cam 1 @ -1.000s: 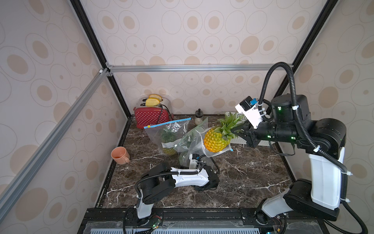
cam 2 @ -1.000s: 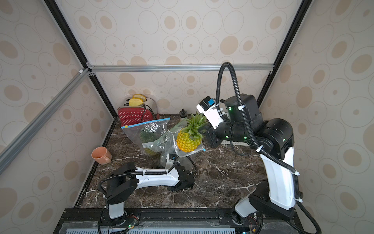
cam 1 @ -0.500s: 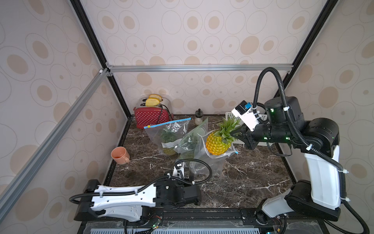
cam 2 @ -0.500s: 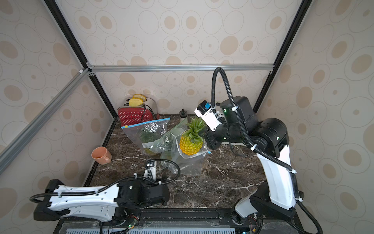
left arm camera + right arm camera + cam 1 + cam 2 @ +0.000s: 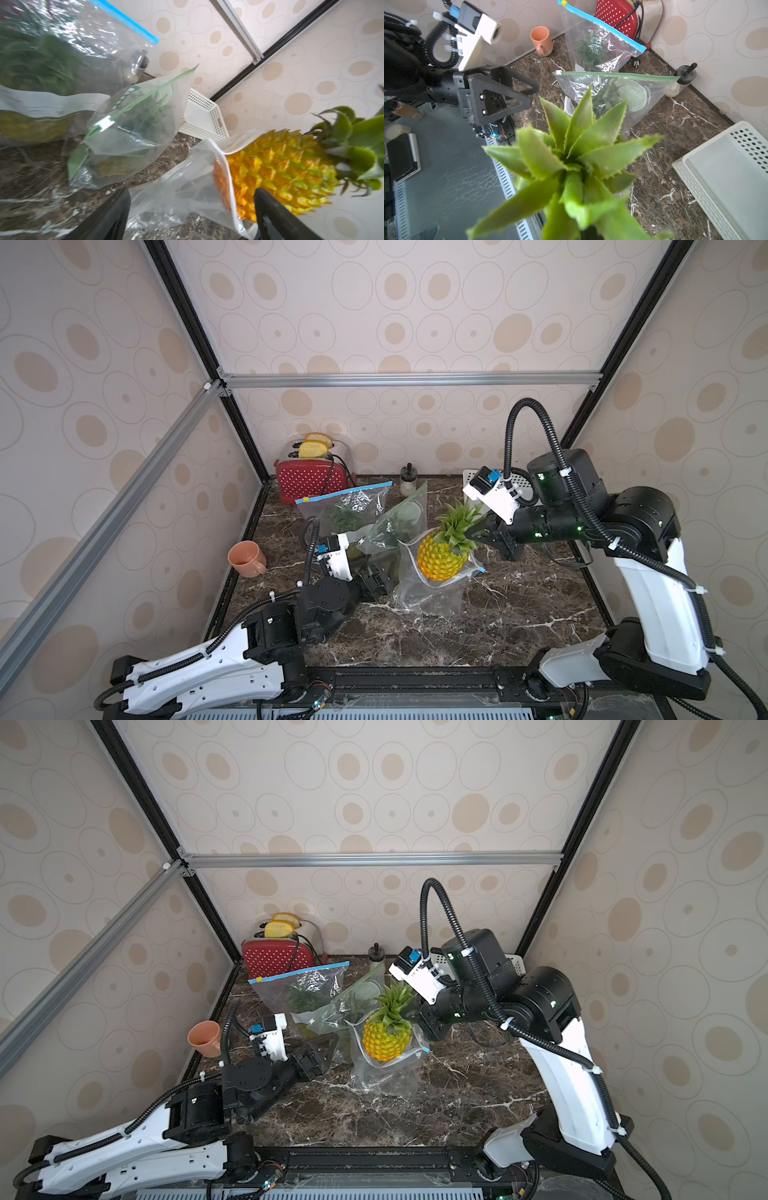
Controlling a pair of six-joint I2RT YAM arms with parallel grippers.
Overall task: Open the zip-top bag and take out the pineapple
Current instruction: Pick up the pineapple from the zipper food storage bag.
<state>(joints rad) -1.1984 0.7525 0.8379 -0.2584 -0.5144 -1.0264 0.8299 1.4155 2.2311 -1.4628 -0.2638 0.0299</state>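
Note:
The yellow pineapple [image 5: 440, 560] [image 5: 386, 1042] hangs by its green crown [image 5: 571, 162] from my right gripper [image 5: 478, 533] [image 5: 415, 1013], which is shut on the leaves. The clear zip-top bag [image 5: 428, 597] [image 5: 386, 1077] is open and still wraps the fruit's lower half, its bottom sagging onto the marble. My left gripper [image 5: 376, 580] [image 5: 316, 1052] [image 5: 192, 216] stands open just left of the bag. In the left wrist view the bag [image 5: 182, 191] lies between its wide-apart fingers and the pineapple [image 5: 280, 166] is beside one finger.
Two other bags with pineapples stand behind, one with a blue zip [image 5: 349, 506] and one with a green zip [image 5: 399, 518]. A red toaster [image 5: 309, 481], small bottle [image 5: 408, 481] and white basket [image 5: 515, 483] line the back. An orange cup [image 5: 247, 558] sits at the left wall.
The left arm drew back low toward the front, then came forward again to the bag's left side. The right gripper lowered the pineapple a little, and the bag now sags onto the table.

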